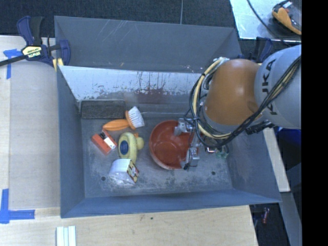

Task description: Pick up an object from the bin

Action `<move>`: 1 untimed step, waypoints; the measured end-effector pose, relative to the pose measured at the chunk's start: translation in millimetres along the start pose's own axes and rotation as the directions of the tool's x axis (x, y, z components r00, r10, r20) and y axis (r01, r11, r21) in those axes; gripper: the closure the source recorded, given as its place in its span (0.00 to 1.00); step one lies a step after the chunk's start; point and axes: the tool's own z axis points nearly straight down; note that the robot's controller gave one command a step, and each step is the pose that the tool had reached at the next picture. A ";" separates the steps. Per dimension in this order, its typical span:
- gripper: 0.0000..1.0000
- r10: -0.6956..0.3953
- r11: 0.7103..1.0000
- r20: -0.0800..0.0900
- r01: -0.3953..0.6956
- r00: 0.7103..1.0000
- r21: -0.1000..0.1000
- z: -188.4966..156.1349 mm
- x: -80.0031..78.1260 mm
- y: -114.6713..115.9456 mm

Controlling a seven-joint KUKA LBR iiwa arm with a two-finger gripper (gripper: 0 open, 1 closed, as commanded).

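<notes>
1. Your gripper (187, 145) is down low in the right half of the grey metal bin (72, 152), right at the right-hand rim of the round red plastic bowl (165, 142). Honestly, you can't tell from this angle whether it's spread or pinched together; the orange wrist cover and cables hide too much.
2. Progress-wise, I'd call it the reach done and the grab not confirmed. The bowl looks like it's sitting on the bin floor, so nothing is lifted yet. What's left: close on something, raise it, clear the walls.
3. The bowl itself is shallow, glossy, mouth up and looks empty, lying about mid-floor. A thin rim like that should be pinchable, but it's my guess it'll tip when lifted from one side.
4. Further left, apart from the gripper, there's:
   - a yellow round gadget with a blue centre (128, 145)
   - an orange-handled brush with white bristles (127, 121)
   - a small orange block (103, 142)
   - a small white box with a printed side
</notes>
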 end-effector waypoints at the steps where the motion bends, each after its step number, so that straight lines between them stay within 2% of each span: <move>1: 0.00 0.000 1.000 0.000 0.000 1.000 0.000 0.0 0.0 0.0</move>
